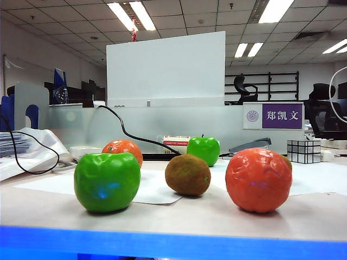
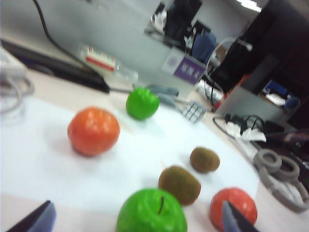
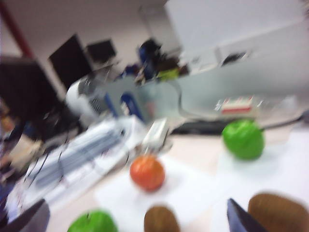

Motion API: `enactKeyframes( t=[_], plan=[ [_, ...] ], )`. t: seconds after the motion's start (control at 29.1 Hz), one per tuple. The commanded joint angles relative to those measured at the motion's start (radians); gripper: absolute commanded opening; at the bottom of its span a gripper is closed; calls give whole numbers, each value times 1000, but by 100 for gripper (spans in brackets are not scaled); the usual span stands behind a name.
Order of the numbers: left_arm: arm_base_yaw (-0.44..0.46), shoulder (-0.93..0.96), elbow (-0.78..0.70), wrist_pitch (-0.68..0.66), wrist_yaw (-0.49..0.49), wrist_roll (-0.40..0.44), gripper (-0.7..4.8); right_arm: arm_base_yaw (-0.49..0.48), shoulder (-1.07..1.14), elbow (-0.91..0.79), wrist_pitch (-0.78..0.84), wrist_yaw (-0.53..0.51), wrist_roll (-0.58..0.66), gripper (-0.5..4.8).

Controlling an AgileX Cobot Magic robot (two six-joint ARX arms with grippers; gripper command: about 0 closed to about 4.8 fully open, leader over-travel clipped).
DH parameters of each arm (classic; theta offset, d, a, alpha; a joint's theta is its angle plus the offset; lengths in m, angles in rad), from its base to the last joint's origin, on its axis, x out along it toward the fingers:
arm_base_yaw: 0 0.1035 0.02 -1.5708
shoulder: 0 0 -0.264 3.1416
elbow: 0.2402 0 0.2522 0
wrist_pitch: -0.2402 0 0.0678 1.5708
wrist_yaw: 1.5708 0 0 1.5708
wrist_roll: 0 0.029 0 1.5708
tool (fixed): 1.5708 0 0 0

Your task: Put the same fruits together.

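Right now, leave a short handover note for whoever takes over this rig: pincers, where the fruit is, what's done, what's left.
Left pincer: open, empty, back from the fruit at the table's near edge.
Right pincer: open, empty, also back.
Fruit: near green apple front left, near orange front right, kiwi between them; far orange and far green apple behind; second kiwi mostly hidden behind the near orange.
Done: only the kiwis lie near each other.
Left: pair apples and oranges.

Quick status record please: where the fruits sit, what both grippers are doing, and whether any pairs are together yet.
apples: near green apple front left; far green apple behind
oranges: near orange front right; far orange back left
kiwis: front kiwi centre; second kiwi apart
left gripper: open, empty
right gripper: open, empty
pairs joined: none
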Motion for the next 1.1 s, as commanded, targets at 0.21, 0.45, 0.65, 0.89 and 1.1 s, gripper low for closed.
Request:
enactKeyframes(
  t=[0.21,0.45,0.65,0.89,1.1],
  plan=[
    [-179,-1,2,-107,-72,89,471,256,115,-5,-78,210,-178,479],
    [-315,-1,1,-111,-184,132,479,433,365,-5,60,352,-291,479],
    [-317,-1,1,-111,-186,112,479,438,778,13,443,385,-340,479],
    [-317,-1,1,-112,-187,112,479,441,1183,190,541,315,-364,479],
    [-317,-2,2,-116,-171,105,479,439,1189,215,507,412,-357,479]
  ],
)
